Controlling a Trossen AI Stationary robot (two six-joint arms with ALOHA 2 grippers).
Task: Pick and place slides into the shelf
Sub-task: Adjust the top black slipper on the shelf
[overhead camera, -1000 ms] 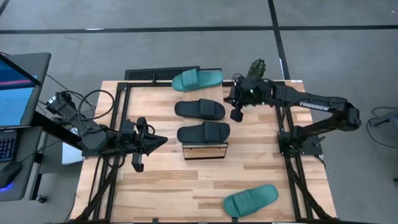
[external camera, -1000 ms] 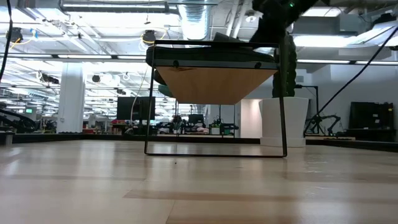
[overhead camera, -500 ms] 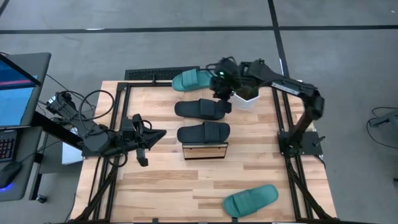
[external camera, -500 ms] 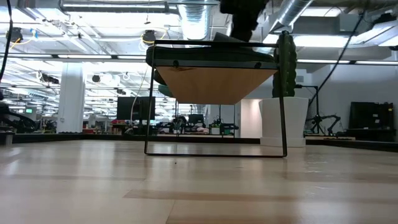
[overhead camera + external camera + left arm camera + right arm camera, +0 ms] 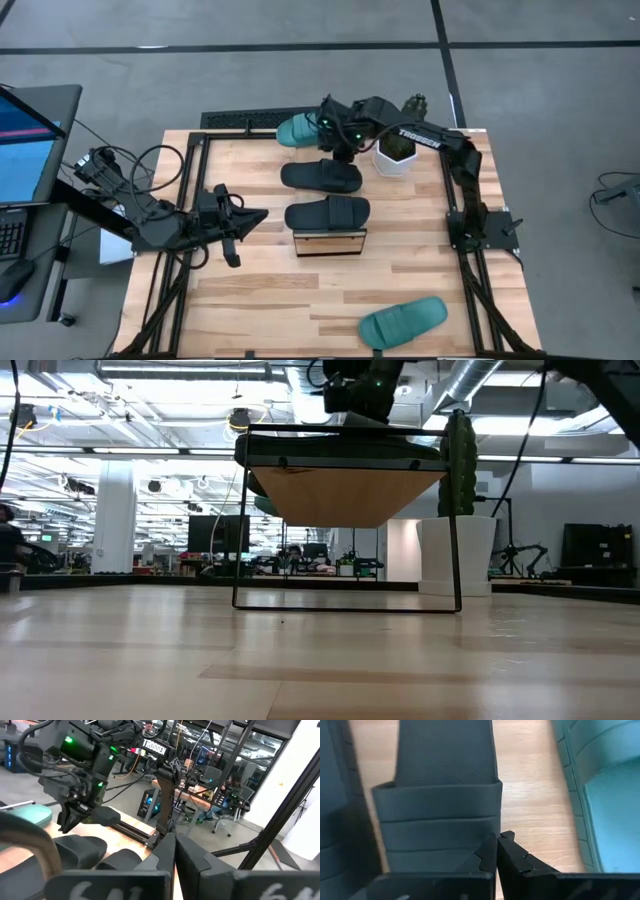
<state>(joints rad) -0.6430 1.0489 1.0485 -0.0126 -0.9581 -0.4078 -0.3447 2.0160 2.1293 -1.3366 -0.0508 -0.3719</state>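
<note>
Two black slides (image 5: 320,177) (image 5: 327,213) and a teal slide (image 5: 300,130) lie across the long light-wood shelf (image 5: 330,243), whose plank shows from below in the low view (image 5: 345,495). A second teal slide (image 5: 402,322) lies flat on the table at the near right. My right gripper (image 5: 339,148) is shut and points down over the far black slide's strap (image 5: 445,810), beside the far teal slide (image 5: 610,795); in the low view it stands (image 5: 362,400) just above the shelf top. My left gripper (image 5: 262,215) is shut and empty left of the shelf, its fingers (image 5: 175,845) pointing at it. My right gripper's shut fingertips (image 5: 490,847) point down at the far edge of the far black slide's strap (image 5: 470,827), the edge that faces the teal slide. I cannot tell whether they touch it. The slide lies flat on the shelf.
A cactus in a white pot (image 5: 397,155) stands at the far right, close behind my right arm, and also shows in the low view (image 5: 455,555). A black metal frame (image 5: 455,215) edges the table on both sides. A laptop (image 5: 25,140) sits off the table's left.
My right gripper has moved a short way left, from just right of the far black slide, and now stands over the far black slide next to the far teal slide. The slides and the shelf have stayed where they were.
</note>
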